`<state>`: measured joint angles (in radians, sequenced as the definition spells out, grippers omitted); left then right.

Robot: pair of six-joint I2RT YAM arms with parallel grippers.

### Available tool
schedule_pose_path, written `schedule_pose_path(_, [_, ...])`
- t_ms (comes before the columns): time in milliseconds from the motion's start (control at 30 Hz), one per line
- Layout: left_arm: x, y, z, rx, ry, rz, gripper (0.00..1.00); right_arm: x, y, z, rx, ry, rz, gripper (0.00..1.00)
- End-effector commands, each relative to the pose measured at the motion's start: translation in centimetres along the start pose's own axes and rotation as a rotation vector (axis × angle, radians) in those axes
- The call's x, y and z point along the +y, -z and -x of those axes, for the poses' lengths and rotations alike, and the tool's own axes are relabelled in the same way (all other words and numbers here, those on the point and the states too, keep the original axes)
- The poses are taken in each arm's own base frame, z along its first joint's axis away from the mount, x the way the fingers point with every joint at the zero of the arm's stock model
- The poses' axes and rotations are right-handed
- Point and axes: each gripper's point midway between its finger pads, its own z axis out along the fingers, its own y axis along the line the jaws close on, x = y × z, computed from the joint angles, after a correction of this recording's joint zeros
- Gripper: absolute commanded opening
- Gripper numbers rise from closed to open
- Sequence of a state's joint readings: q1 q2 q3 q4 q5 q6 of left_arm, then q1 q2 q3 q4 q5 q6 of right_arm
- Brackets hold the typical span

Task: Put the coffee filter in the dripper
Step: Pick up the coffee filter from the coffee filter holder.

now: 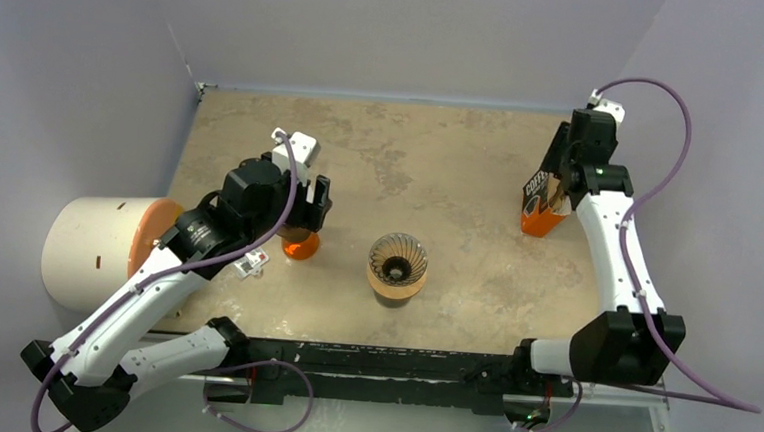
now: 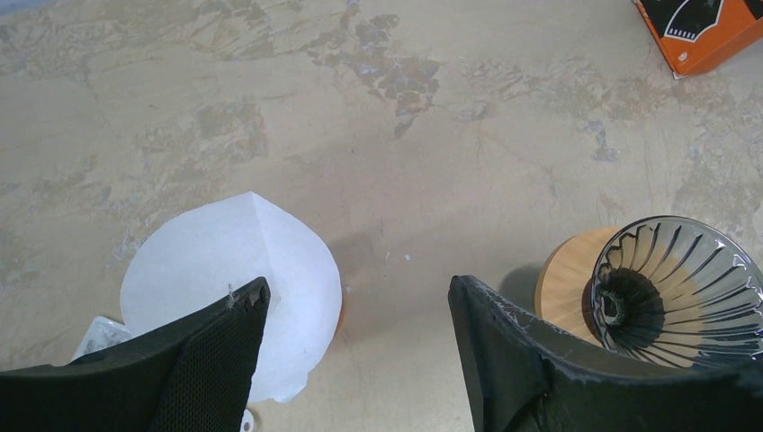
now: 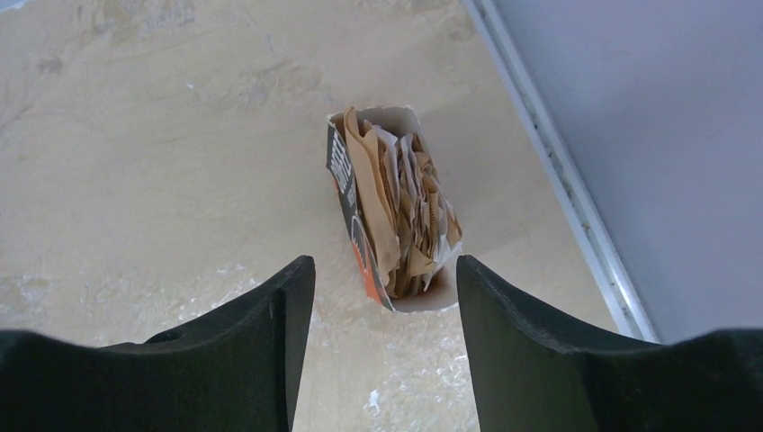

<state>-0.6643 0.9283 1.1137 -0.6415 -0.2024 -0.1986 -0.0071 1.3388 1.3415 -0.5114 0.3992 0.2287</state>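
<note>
The dripper [image 1: 397, 265], a ribbed clear glass cone on a wooden collar, stands mid-table with nothing in it; it also shows in the left wrist view [image 2: 679, 288]. Several tan paper coffee filters [image 3: 400, 211] stand packed in an open black-and-orange packet [image 1: 542, 201] at the right. My right gripper [image 3: 385, 263] hangs open just above the packet, nothing between its fingers. My left gripper [image 2: 360, 288] is open over bare table, left of the dripper. Beside its left finger a white paper cone [image 2: 229, 279] lies on an orange glass vessel [image 1: 301, 241].
A white cylinder with an orange end [image 1: 95, 249] lies at the table's left edge. A small white tag [image 1: 253, 261] lies near the orange vessel. The right wall and its metal rail [image 3: 558, 171] run close behind the packet.
</note>
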Motion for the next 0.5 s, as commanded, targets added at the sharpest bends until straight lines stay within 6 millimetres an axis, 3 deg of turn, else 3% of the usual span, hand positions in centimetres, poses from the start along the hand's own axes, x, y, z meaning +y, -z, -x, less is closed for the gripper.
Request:
schedule_pose_path(0, [-0.5,-0.3,0.8,-0.031,0.018,-0.018,0.72,0.6,-1.6,-0.3,0.016,-0.064,0.053,0.62])
schedule_pose_path(267, [-0.7,-0.6,0.5,-0.022,0.017,-0.025,0.72,0.4,-3.6,-1.2,0.052,-0.086,0.049,0.54])
schedule_pose_path(467, [-0.8,-0.7,0.4,-0.017,0.018,-0.030,0.72,0.4,-3.8,-1.1,0.051,-0.085,0.050,0.37])
